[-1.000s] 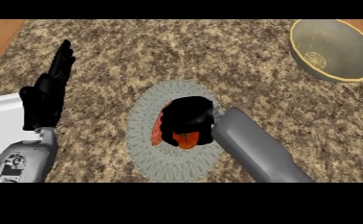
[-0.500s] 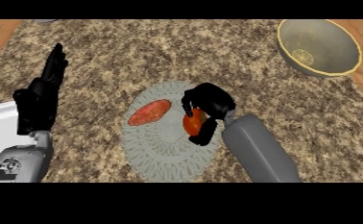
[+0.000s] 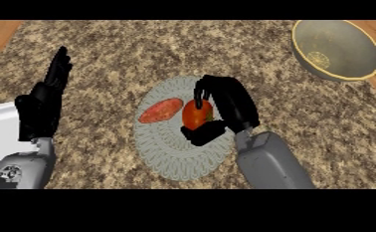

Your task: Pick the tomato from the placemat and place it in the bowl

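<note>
A round grey woven placemat (image 3: 165, 149) lies on the speckled counter at the middle. My right hand (image 3: 231, 105) is over its right part, fingers and thumb curled round a red-orange tomato (image 3: 196, 115), which is partly hidden by the fingers. Whether the tomato rests on the mat or is off it I cannot tell. A second reddish, flatter piece (image 3: 160, 110) lies on the mat's left part. The olive bowl with a yellow rim (image 3: 336, 49) stands at the far right, well away from the hand. My left hand (image 3: 46, 104) rests open at the left edge, fingers up.
A white object (image 3: 7, 126) shows at the left edge behind my left hand. A wooden strip (image 3: 9, 29) borders the counter at the top left. Speckled counter (image 3: 147, 52) stretches between the placemat and the bowl.
My right hand has closed round the tomato and shifted to the right on the placemat, uncovering the flat red piece. The view has shifted slightly. The left hand stays where it was.
</note>
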Available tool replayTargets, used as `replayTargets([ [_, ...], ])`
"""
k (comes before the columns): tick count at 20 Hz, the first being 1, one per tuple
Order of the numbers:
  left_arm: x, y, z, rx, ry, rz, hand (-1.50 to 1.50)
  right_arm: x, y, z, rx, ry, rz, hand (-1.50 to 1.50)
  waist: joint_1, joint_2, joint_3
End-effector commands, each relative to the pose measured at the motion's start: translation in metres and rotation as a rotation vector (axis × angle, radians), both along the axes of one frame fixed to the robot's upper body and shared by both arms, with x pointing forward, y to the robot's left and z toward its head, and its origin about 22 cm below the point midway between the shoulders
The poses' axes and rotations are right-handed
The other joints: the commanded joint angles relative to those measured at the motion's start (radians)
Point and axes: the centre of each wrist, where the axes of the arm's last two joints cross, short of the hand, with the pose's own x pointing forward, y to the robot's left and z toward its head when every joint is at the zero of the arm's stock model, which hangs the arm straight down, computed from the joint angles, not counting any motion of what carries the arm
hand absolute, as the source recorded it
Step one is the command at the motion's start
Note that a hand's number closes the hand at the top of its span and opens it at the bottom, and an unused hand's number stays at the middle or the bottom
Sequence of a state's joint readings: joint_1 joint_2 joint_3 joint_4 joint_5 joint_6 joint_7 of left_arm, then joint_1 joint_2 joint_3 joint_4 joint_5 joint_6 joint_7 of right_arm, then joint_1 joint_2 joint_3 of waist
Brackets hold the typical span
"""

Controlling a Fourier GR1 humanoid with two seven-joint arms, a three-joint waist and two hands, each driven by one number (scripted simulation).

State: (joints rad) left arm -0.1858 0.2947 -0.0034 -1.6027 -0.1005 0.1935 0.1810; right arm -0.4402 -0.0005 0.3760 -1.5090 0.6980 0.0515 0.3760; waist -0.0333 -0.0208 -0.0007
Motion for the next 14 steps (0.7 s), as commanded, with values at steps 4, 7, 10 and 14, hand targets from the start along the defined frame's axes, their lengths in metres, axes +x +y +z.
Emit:
replayTargets([
  [4, 0.007, -0.004, 0.003, 0.003, 0.004, 0.005, 0.0, -0.034, -0.021, 0.064, 0.029, -0.133, -0.333, 1.5, 0.007, 0.013, 0.0],
  [7, 0.008, -0.011, 0.005, -0.008, -0.006, -0.029, 0.0, -0.048, -0.043, 0.063, 0.062, -0.132, -0.411, 1.5, 0.018, 0.017, 0.001],
  [10, -0.012, 0.0, -0.022, 0.006, -0.022, -0.017, 0.0, -0.021, -0.073, 0.085, 0.114, -0.169, -0.476, 1.5, 0.032, 0.021, 0.0],
  [14, 0.002, -0.015, -0.001, 0.002, -0.013, -0.028, 0.0, -0.003, -0.121, 0.08, 0.156, -0.203, -0.537, 1.5, 0.032, 0.022, 0.001],
])
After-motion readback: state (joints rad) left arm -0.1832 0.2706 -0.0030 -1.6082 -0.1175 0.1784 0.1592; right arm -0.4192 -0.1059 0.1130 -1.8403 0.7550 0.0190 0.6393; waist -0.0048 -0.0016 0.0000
